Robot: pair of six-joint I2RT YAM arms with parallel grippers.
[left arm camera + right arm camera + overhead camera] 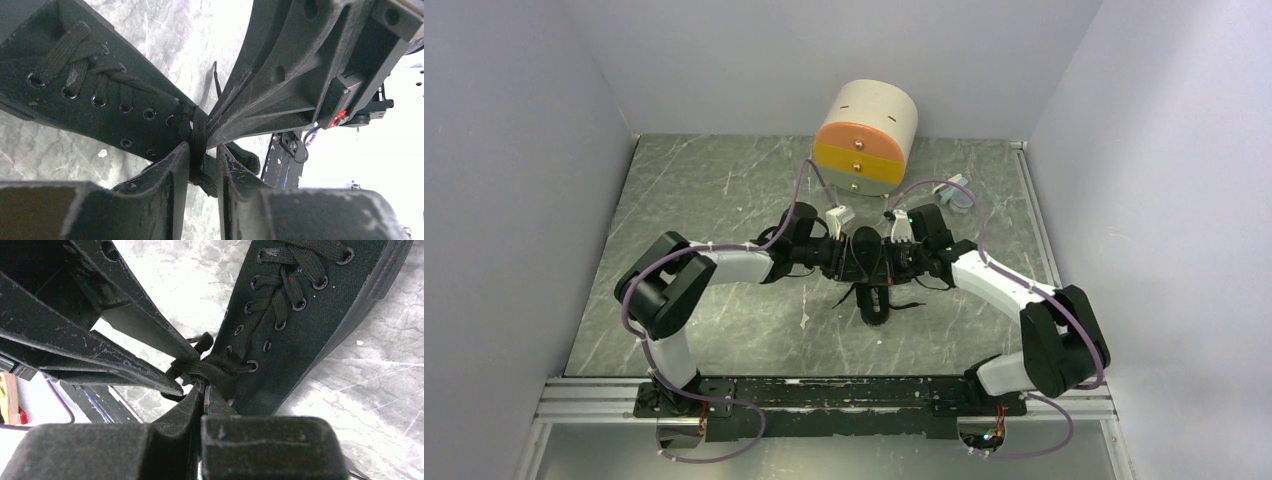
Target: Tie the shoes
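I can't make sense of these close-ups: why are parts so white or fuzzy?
Left wrist view: right side blown out white; the left tool at the bottom is soft, the shoe sharp. Right wrist view: the right tool blurs up close, the laces are crisp. Top view: even light, but shoe and tools merge darkly.

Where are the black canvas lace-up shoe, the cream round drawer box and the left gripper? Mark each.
Black canvas lace-up shoe (90, 122): left wrist view, eyelet panel.
Cream round drawer box (856, 133): top external view, orange drawer front.
Left gripper (202, 156): left wrist view, between fingertips pinching the lace (199, 125).
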